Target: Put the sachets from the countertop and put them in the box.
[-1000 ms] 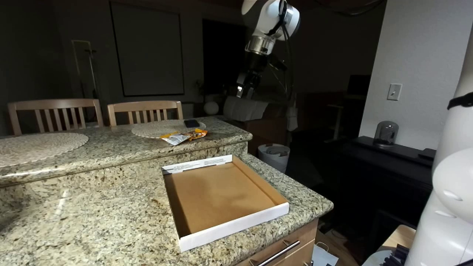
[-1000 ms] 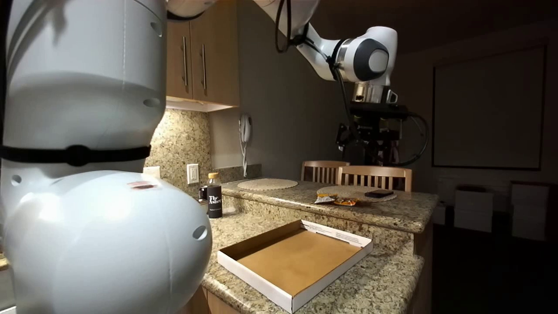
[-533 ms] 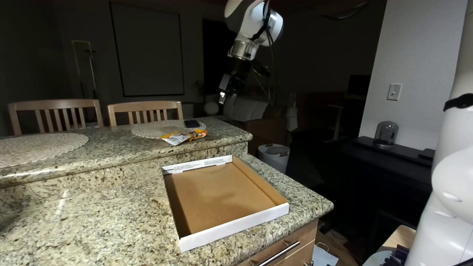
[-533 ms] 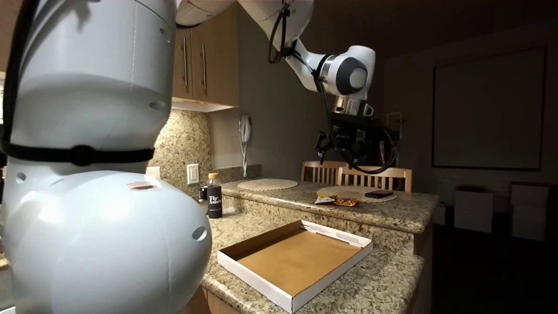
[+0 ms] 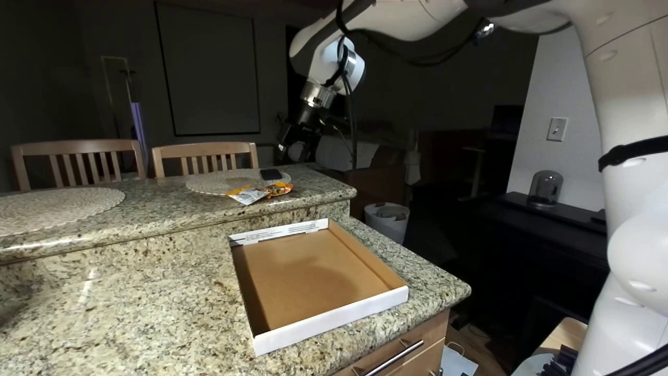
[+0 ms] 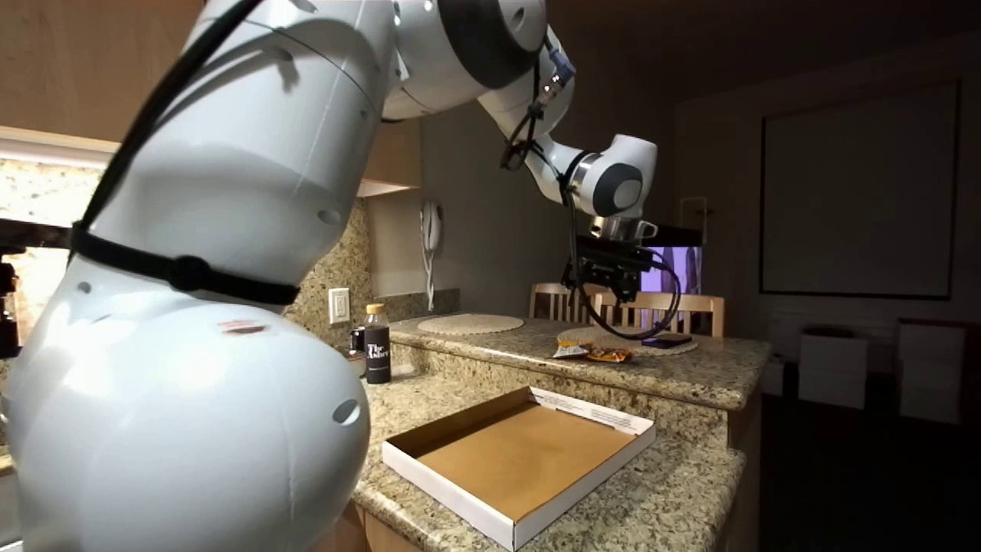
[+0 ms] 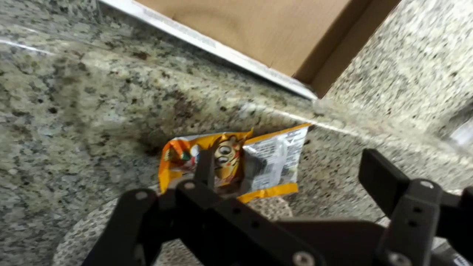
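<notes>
Two orange-and-yellow sachets lie touching on the raised granite countertop [image 5: 156, 201]. One shows its silver-grey printed back [image 7: 279, 159] in the wrist view; the other shows a cartoon face [image 7: 227, 157], partly hidden by a finger. They also show in both exterior views, as the grey-backed sachet [image 5: 248, 196] and the orange sachet [image 6: 609, 355]. My gripper [image 7: 293, 172] is open and empty, above the countertop and apart from the sachets. It also shows in an exterior view [image 5: 294, 151]. The shallow white-rimmed box [image 5: 331, 319] with its brown floor sits on the lower counter level, holding nothing.
A round woven placemat [image 5: 209, 184] with a dark phone [image 5: 271, 174] lies behind the sachets. The raised ledge stands above the box's level. A bottle [image 6: 377, 345] stands on the lower counter. Wooden chairs [image 5: 206, 156] stand behind the ledge.
My gripper has moved down and to the left in both exterior views, closer to the sachets, staying open as far as shown. A purple-lit screen has appeared in the background. Sachets and box have not moved.
</notes>
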`<state>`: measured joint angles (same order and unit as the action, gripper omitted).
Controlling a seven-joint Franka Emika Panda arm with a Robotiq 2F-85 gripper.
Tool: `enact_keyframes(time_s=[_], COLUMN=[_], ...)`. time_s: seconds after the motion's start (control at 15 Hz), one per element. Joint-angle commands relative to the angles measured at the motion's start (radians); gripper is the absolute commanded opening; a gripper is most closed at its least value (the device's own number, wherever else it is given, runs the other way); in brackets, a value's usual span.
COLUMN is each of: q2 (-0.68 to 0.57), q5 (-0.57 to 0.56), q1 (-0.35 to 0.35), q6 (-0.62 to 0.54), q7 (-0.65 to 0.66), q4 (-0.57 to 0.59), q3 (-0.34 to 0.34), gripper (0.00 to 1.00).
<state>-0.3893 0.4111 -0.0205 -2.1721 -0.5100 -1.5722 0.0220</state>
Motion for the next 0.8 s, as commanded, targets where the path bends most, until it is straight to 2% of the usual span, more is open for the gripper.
enact_keyframes(time_s=[0.0, 0.13, 0.2, 0.27, 0.73], q2=[-0.131, -0.172, -0.180, -0.157, -0.215], q5=[0.003, -0.014, -0.007, -0.023, -0.031], q1=[-0.049, -0.064, -0.079, -0.079, -0.083], q6=[-0.067, -0.062, -0.020, -0.053, -0.046], q7=[0.131, 0.186, 0.186, 0.152, 0.164], q4=[0.132, 0.174, 0.185, 0.144, 0.201], q3=[0.018, 0.021, 0.033, 0.038, 0.061], gripper=[1.00, 1.00, 1.00, 1.00, 1.00])
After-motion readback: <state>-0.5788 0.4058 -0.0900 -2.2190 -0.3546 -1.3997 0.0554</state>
